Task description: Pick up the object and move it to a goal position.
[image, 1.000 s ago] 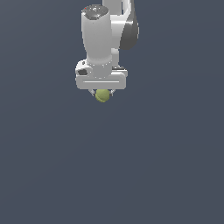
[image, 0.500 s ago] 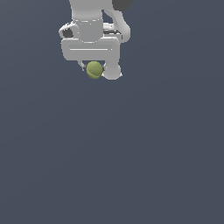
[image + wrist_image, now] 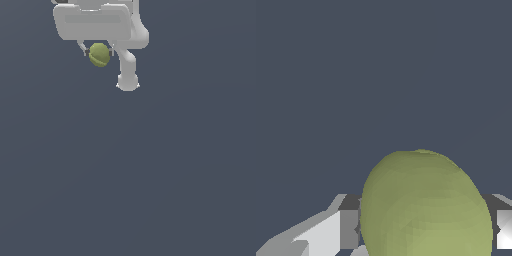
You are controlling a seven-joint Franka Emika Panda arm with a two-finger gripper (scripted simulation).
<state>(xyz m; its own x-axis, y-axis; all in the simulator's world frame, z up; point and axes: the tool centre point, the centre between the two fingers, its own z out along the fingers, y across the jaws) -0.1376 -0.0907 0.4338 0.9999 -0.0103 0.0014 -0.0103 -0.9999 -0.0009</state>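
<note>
The object, a small olive ball (image 3: 99, 54), hangs below the white hand near the top of the exterior view, slightly to the exterior view's left of centre. My gripper (image 3: 99, 52) is shut on it, with a dark finger pressed against each side. In the wrist view the ball (image 3: 426, 205) looms large between the two fingers (image 3: 348, 229), filling much of the picture. Nothing touches the ball from below; it is held well above the plain dark surface.
Part of the white arm (image 3: 128, 67) reaches down just to the exterior view's right of the ball. Around it there is only a uniform dark grey background (image 3: 150, 175), with no other objects in sight.
The hand with the ball has risen toward the top of the exterior view and looks larger. The arm link now shows beside the ball. The grip has stayed shut.
</note>
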